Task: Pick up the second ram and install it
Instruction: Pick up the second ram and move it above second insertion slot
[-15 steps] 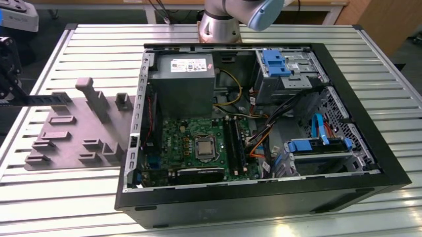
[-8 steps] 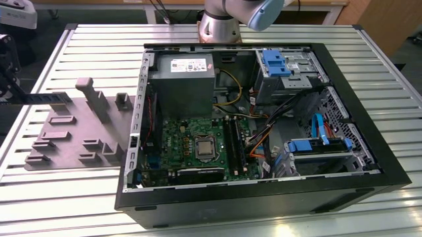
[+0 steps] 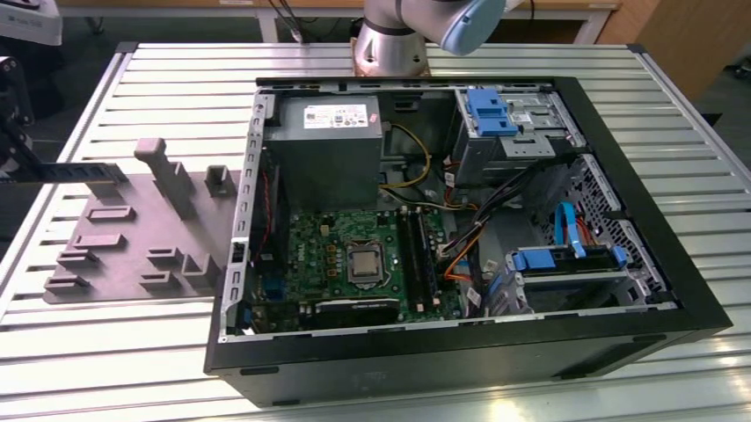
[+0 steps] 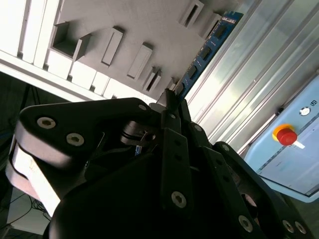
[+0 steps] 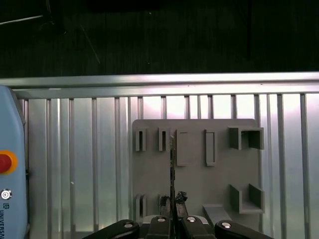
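My hand (image 4: 172,102) is clamped on one end of the second ram (image 3: 76,172). In the exterior view the stick hangs level over the grey fixture plate (image 3: 129,220) at that view's left, seemingly lifted clear of it, and well apart from the open computer case (image 3: 493,347) on the desk (image 3: 176,70). In the first wrist view the stick runs edge-on out from my fingertips across the plate. I judge the pick-up made and the carry in hand. Installing will call for squaring its long edge with a black memory slot (image 3: 419,251) on the motherboard (image 3: 311,255), then a straight press
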### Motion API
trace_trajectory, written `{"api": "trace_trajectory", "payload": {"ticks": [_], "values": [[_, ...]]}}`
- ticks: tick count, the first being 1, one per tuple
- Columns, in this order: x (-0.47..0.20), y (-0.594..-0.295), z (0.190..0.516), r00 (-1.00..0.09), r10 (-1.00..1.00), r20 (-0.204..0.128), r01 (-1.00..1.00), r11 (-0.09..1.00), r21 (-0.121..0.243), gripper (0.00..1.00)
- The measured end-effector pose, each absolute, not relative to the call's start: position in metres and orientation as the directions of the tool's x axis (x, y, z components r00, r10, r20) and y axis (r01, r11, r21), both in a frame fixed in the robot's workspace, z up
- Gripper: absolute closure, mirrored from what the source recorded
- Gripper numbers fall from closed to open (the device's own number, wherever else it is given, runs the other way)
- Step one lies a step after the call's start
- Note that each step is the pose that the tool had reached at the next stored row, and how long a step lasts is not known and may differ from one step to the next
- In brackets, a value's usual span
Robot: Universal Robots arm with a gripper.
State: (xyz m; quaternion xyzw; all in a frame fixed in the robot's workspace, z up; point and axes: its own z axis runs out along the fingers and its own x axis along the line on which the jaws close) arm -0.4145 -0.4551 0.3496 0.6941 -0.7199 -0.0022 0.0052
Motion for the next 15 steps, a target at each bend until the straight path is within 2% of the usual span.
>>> {"api": "trace_trajectory", "payload": {"ticks": [15], "values": [[-0.4145,-0.4541,0.3584,-0.037,-0.999,0.007,-0.999,0.037,0.010,0.86]]}}
